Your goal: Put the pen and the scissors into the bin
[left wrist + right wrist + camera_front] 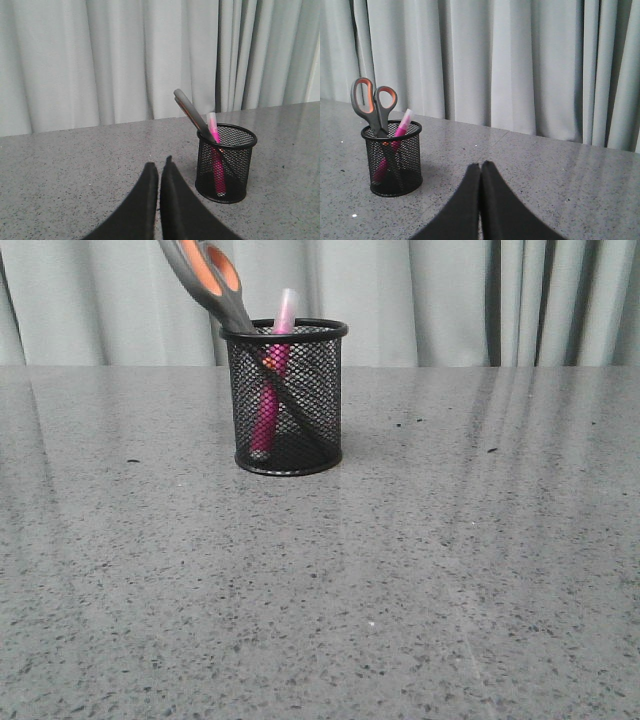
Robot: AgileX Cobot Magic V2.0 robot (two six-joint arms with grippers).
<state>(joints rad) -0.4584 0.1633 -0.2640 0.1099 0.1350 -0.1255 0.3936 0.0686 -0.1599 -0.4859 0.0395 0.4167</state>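
The black wire-mesh bin (287, 400) stands upright on the grey table. The magenta pen (270, 400) stands inside it, its pale cap above the rim. The scissors (212, 278) stand in it blades down, the orange-lined handles leaning out to the left. The bin also shows in the left wrist view (225, 162) and the right wrist view (394, 157), with the pen (216, 155) (395, 137) and scissors (192, 110) (372, 102) inside. My left gripper (159, 165) is shut and empty, apart from the bin. My right gripper (481, 165) is shut and empty, also apart from it. Neither arm shows in the front view.
The speckled grey table (400, 580) runs to a pale pleated curtain (450, 300) hanging at the back edge.
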